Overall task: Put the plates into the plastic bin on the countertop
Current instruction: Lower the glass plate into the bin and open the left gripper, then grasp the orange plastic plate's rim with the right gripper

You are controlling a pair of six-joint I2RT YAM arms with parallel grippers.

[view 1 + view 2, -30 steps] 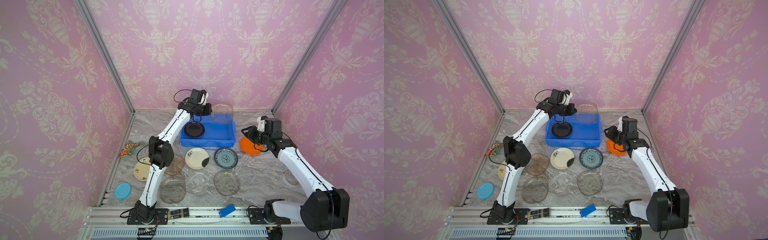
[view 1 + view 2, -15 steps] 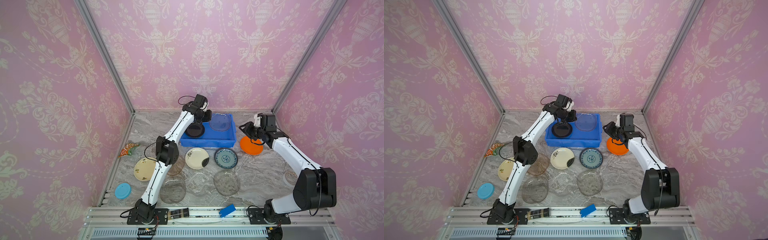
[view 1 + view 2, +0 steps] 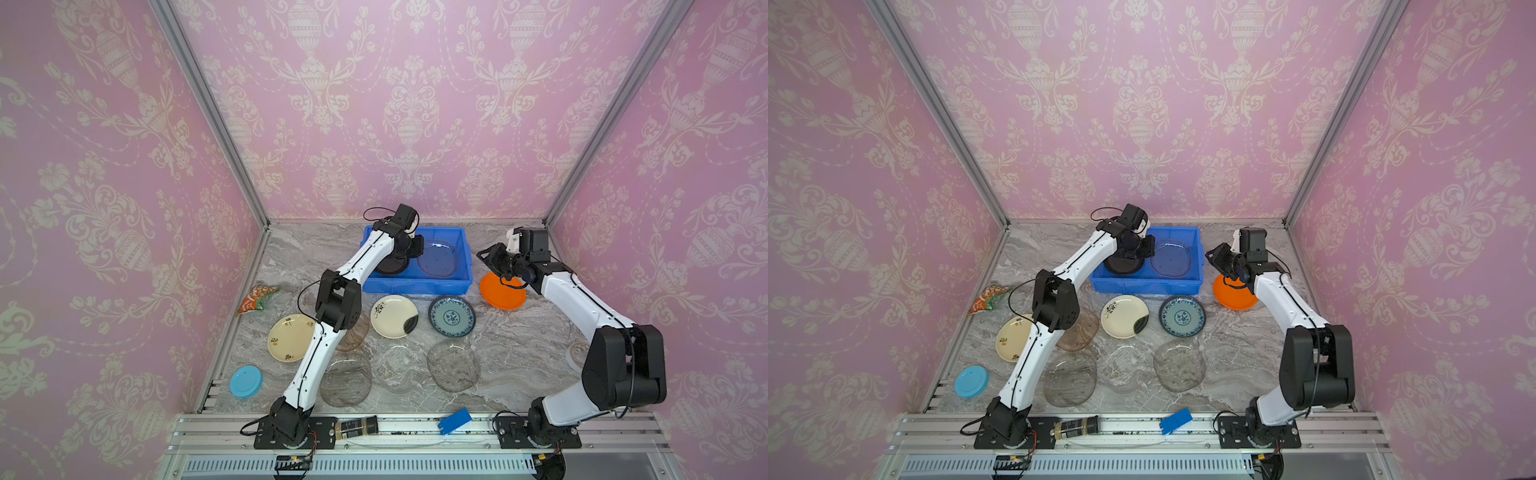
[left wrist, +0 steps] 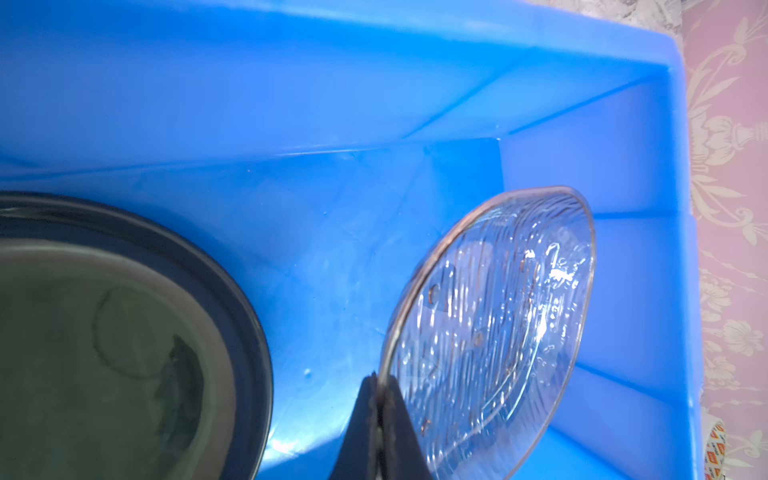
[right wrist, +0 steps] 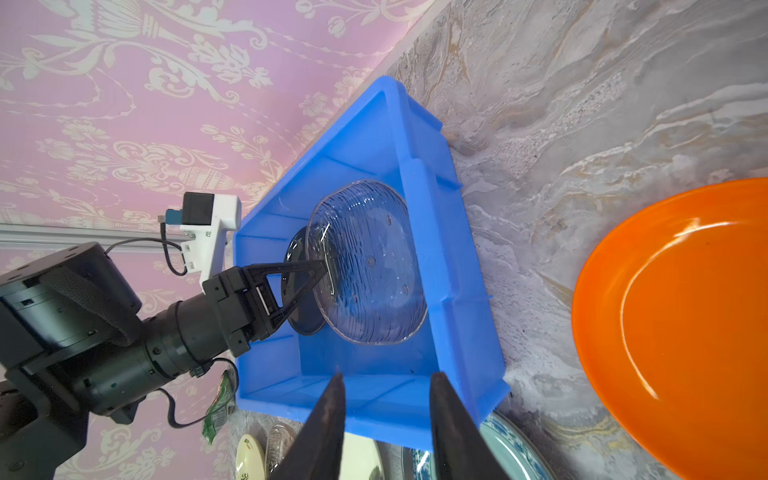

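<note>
Now the left gripper (image 4: 379, 382), clamped on the clear ribbed glass plate (image 4: 490, 324), is lowering it inside the bright blue plastic bin (image 4: 291, 104) (right gripper (image 5: 388, 376) hanging parted, empty), nearing release.

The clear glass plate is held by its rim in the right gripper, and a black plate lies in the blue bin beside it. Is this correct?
Not quite: the left gripper pinches the clear glass plate by its rim, as the left wrist view shows. The right gripper is open and empty. The black plate does lie in the blue bin beside it.
</note>
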